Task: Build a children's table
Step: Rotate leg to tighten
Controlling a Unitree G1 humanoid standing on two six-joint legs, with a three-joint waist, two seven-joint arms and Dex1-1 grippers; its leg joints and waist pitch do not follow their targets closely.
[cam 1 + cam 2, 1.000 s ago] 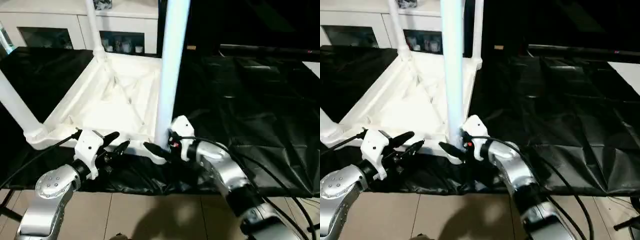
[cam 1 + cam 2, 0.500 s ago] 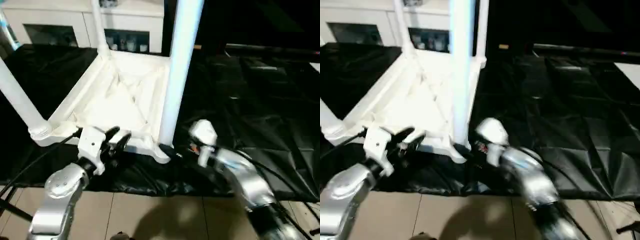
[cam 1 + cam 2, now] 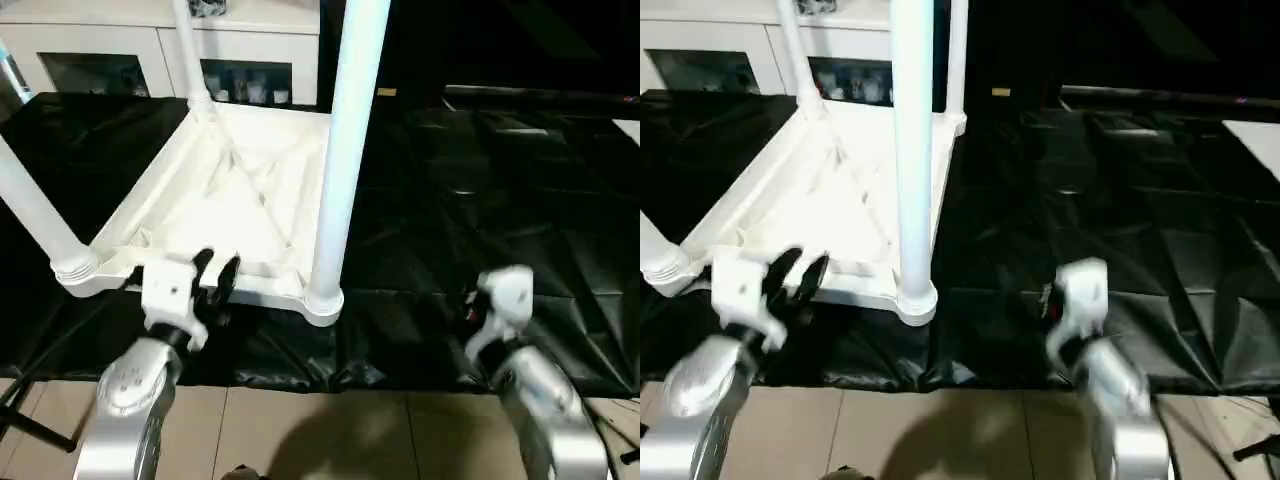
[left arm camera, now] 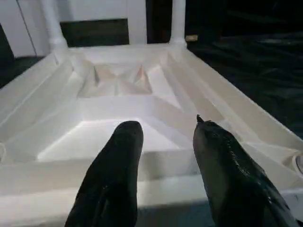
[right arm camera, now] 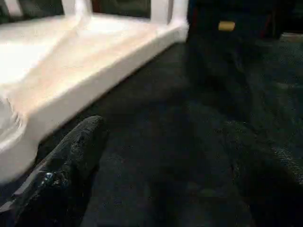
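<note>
black crinkled sheeting [image 3: 480, 200] covers the work surface, tan floor tiles [image 3: 330, 430] along the bottom edge, white glass-door cabinet [image 3: 150, 60] at upper left. children's table [image 3: 230, 200], smooth white plastic, lies upside down at centre-left, ribbed underside up, tubular legs vertical in rounded corner sockets. left gripper [image 4: 165, 142] partly open at the near rim, holding nothing. right gripper [image 5: 156, 156] wide open, empty, over sheeting at lower right. no legible writing.

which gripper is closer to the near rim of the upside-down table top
Left. The left gripper sits right at the near rim of the table top, fingers pointing over it. The right gripper is off to the side over the black cover, well apart from the table.
</note>
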